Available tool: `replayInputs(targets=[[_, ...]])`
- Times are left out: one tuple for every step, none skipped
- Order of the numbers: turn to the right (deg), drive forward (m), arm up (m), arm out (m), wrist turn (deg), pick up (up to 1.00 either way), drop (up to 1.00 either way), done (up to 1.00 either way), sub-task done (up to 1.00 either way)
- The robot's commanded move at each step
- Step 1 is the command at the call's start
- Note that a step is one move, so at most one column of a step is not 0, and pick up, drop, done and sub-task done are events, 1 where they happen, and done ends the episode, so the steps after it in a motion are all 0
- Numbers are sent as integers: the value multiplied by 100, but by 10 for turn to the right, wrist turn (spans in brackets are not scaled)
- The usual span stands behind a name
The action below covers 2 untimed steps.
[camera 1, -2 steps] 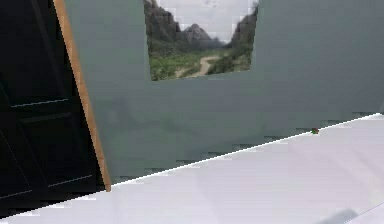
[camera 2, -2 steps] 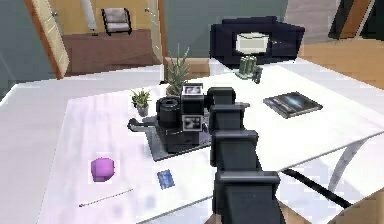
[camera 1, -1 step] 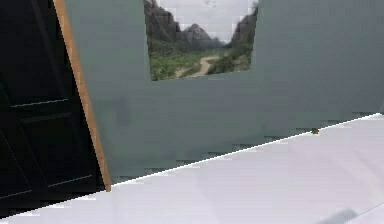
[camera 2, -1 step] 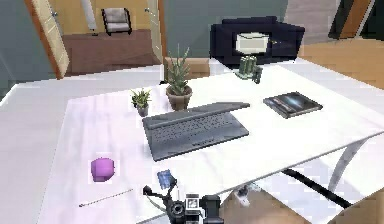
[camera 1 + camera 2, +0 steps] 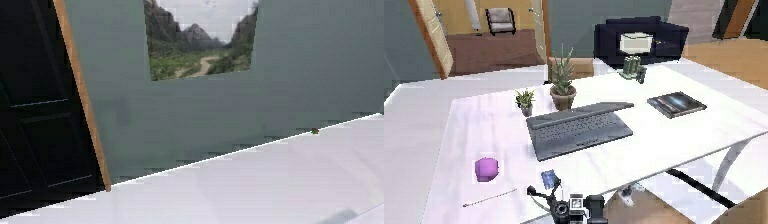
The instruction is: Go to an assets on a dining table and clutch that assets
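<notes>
My hand (image 5: 558,200) shows at the bottom edge of the arm side view, at the near edge of the white table (image 5: 714,125). Its far end is a dark tangle against the tabletop and I cannot make out its fingers, so I cannot tell how wide it stands or whether it holds anything.

Several things sit on the table, and I cannot tell which one the task means. Near the hand is a small purple object (image 5: 486,168), up and to the left of it and apart from it, with a thin pen-like stick (image 5: 489,197) lying below that. A grey laptop (image 5: 579,128) lies in the middle, lid partly open. Behind it stand a tall potted plant (image 5: 563,85) and a small potted plant (image 5: 525,99). To the right lies a dark book (image 5: 676,103), and farther back stands a small cluster of green cylinders (image 5: 634,45). Beyond the table is a dark blue sofa (image 5: 654,35).

In the forward view I see a grey-blue wall (image 5: 300,90) with a landscape painting (image 5: 200,38), a dark door (image 5: 35,110) and the white floor running along the bottom.
</notes>
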Motion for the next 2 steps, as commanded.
replayInputs(targets=[[0,0,10,0,0,0,0,0,0],[0,0,0,0,0,0,0,100,0]])
